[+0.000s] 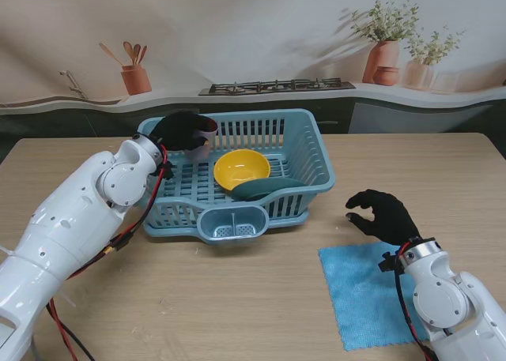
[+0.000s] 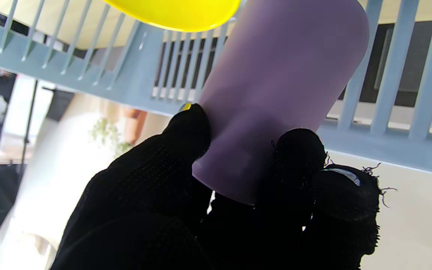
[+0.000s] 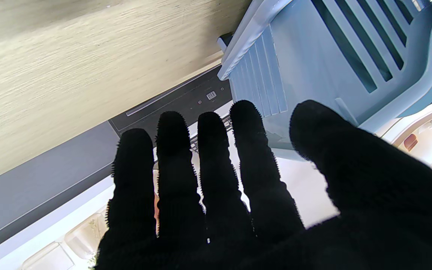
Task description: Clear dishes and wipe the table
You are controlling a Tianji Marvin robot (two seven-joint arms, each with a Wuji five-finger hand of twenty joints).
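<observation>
The left hand point(image 1: 180, 129) grips a purple cup point(image 2: 276, 93) over the blue dish rack's point(image 1: 312, 152) far-left corner beside the yellow bowl point(image 1: 241, 168), while the right hand point(image 1: 385, 215), fingers spread and holding nothing, hovers over bare tabletop point(image 1: 411, 163) at the blue cloth's point(image 1: 360, 298) far edge.

1. Rack point(image 1: 312, 152): pale blue, slatted walls.
2. Bowl point(image 1: 242, 168): bright yellow.
3. Plate point(image 1: 265, 189) by bowl: dull teal.
4. Cup point(image 2: 276, 90): matte lilac.
5. Cloth point(image 1: 360, 294): sky blue, fine woven texture.
6. Table point(image 1: 443, 171): light wood grain.
7. My left hand point(image 1: 180, 129) and right hand point(image 1: 387, 216): black knit gloves.
8. My arms: glossy white, red wiring.
</observation>
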